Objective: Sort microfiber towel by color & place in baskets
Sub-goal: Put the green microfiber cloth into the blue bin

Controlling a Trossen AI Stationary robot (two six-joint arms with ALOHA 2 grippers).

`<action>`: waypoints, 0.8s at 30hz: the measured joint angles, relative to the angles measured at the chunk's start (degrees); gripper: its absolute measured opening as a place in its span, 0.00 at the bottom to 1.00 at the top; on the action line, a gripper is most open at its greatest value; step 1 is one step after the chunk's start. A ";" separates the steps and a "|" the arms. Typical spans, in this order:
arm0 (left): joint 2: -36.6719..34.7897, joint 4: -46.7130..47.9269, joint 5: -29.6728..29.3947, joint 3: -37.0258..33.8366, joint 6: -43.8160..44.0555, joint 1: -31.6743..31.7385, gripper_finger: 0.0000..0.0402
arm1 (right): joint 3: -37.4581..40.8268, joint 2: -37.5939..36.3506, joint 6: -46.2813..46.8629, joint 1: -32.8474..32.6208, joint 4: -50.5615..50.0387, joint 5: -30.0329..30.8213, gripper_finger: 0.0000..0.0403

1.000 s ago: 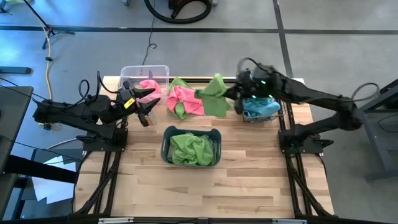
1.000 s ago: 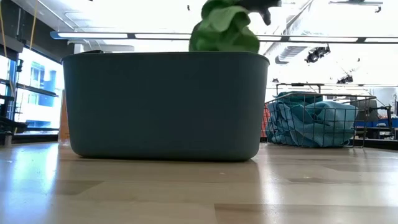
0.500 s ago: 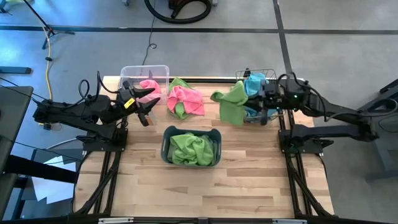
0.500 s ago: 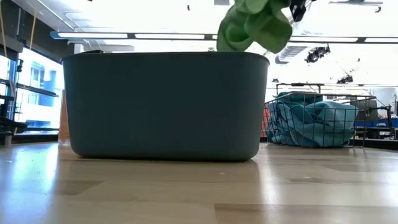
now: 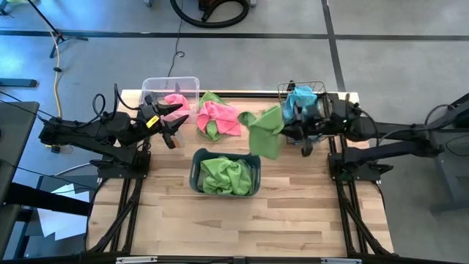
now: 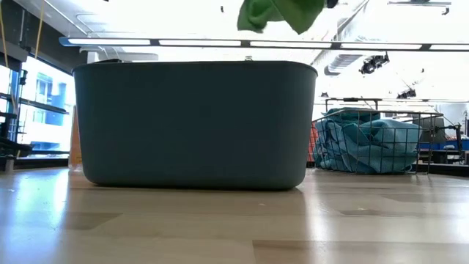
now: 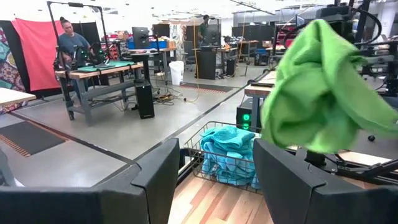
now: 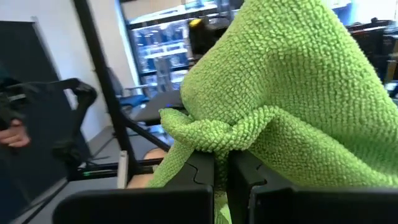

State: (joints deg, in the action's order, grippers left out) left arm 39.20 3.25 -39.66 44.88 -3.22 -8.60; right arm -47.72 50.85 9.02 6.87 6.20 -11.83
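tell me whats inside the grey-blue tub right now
Crumpled green towels fill the grey-blue tub. Whatever lies beneath them is covered. The right pincer holds another green towel in the air near it.

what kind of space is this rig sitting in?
Probably a robotics lab or workshop: open concrete floor with taped lines, other workbenches with equipment behind, long ceiling strip lights, and a person at a bench.
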 joint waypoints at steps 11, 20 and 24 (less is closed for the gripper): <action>0.00 0.00 -0.02 0.00 0.00 0.00 0.48 | -6.59 16.29 -1.12 -7.73 7.28 0.44 0.00; 0.00 0.45 -0.02 0.00 0.00 0.01 0.48 | -9.64 19.34 -1.26 -8.91 6.61 -1.86 0.00; 0.00 0.46 -0.02 0.00 -0.02 0.02 0.48 | -9.65 19.37 2.19 -8.91 6.96 -1.89 0.00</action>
State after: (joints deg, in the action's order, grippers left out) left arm 39.20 3.70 -39.68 44.88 -3.24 -8.58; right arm -57.37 70.22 11.21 -2.04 13.16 -13.72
